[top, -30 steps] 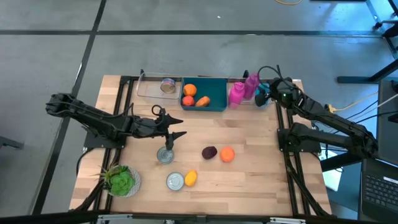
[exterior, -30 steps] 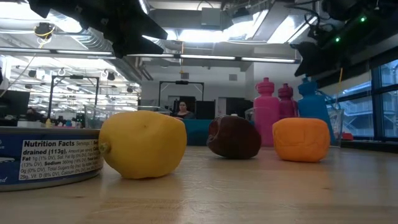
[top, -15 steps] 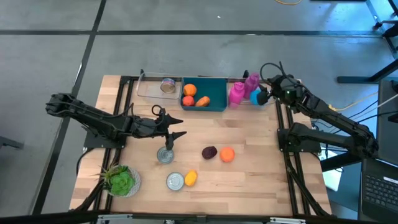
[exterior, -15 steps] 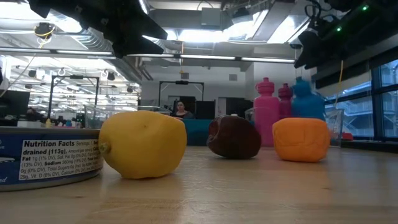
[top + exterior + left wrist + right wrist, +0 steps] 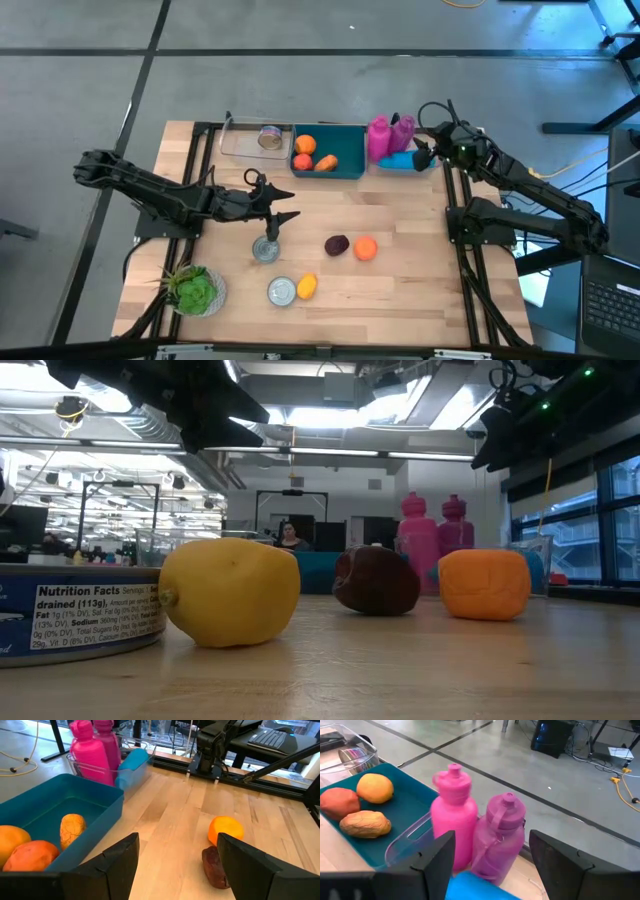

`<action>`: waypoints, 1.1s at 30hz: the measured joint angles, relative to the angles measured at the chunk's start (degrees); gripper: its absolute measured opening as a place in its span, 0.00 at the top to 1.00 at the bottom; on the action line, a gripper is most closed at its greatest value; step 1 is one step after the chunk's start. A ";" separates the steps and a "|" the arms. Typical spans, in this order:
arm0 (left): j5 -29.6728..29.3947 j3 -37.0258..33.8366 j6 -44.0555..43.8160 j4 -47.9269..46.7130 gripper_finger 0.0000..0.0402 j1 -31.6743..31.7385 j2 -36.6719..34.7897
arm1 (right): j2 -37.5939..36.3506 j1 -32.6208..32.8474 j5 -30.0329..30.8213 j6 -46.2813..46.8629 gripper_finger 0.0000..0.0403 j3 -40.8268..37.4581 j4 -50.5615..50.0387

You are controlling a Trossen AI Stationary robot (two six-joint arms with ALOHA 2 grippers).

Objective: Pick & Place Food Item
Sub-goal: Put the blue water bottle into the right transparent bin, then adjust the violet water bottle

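Left pincer [image 5: 283, 218]: we see it hovering above the middle-left of the bench [image 5: 420, 280], its two dark fingers [image 5: 112, 865] spread apart and holding nothing.
Right pincer [image 5: 423, 155]: it hangs at the far right corner, fingers parted and empty, just beside the blue bottle.
Blue bottle [image 5: 400, 160]: lying on its side in a clear tray [image 5: 407, 840], next to two upright pink bottles [image 5: 378, 138].
Teal bin [image 5: 345, 170]: at the far edge, holding an orange [image 5: 306, 145], a reddish fruit [image 5: 302, 162] and a tan, wrinkled food item [image 5: 326, 163].
Loose food: a dark plum-like item [image 5: 337, 245] and an orange piece [image 5: 366, 248] sit close together mid-bench; whether they touch we cannot tell.
Near edge: a lemon [image 5: 307, 286] just beside a flat tin [image 5: 282, 291]; a leafy green [image 5: 195, 291] at the left corner.
Below the left pincer: a small can [image 5: 266, 249].
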 joint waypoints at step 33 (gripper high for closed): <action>0.00 0.02 -0.07 0.00 0.35 0.01 0.01 | 0.00 0.00 -1.64 -0.48 0.38 0.07 -0.06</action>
